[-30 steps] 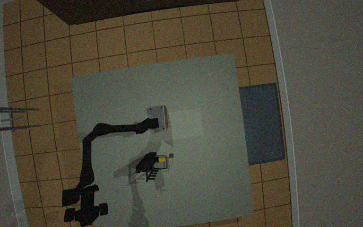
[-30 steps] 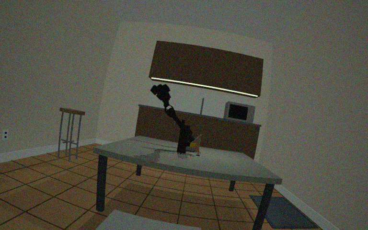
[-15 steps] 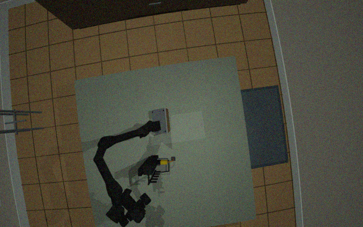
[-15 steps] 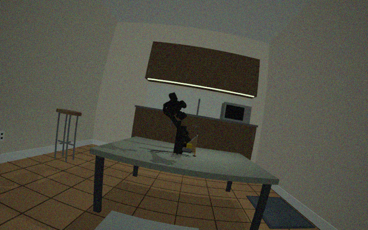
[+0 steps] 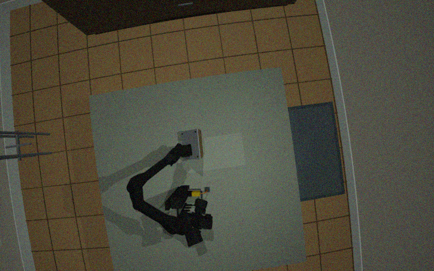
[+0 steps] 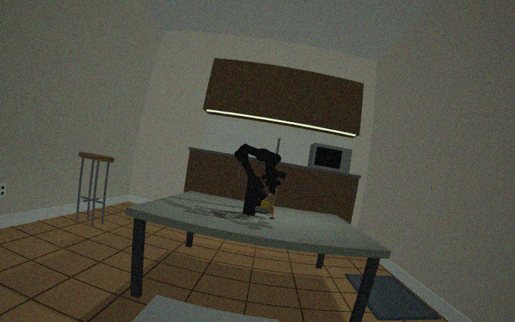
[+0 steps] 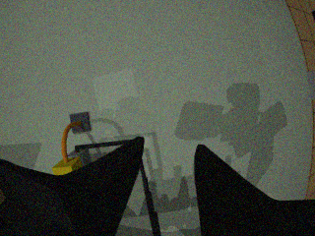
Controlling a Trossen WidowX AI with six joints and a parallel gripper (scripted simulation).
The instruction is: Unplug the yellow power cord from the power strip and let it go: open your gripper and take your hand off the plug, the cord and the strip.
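Observation:
The yellow plug (image 5: 195, 193) (image 6: 265, 204) (image 7: 67, 166) stands beside a dark tilted slab (image 5: 177, 197). I cannot tell for certain which dark or grey part is the power strip, or how far the plug sits in it. A short orange cord (image 7: 64, 143) curves from the plug to a small dark square block (image 5: 207, 189) (image 7: 80, 123) on the table. My gripper (image 7: 169, 147) points down at the table with its fingers apart and nothing between them. In the wrist view its left finger partly covers the plug and the slab's side. In the top view its fingertips cannot be made out.
Thin black bars (image 7: 150, 197) run from beside the plug to behind the space between my fingers. The arm's grey base plate (image 5: 195, 137) is on the table (image 5: 256, 223) (image 6: 322, 235). A pale square patch (image 5: 224, 151) lies beside it. The picture is dim and grainy.

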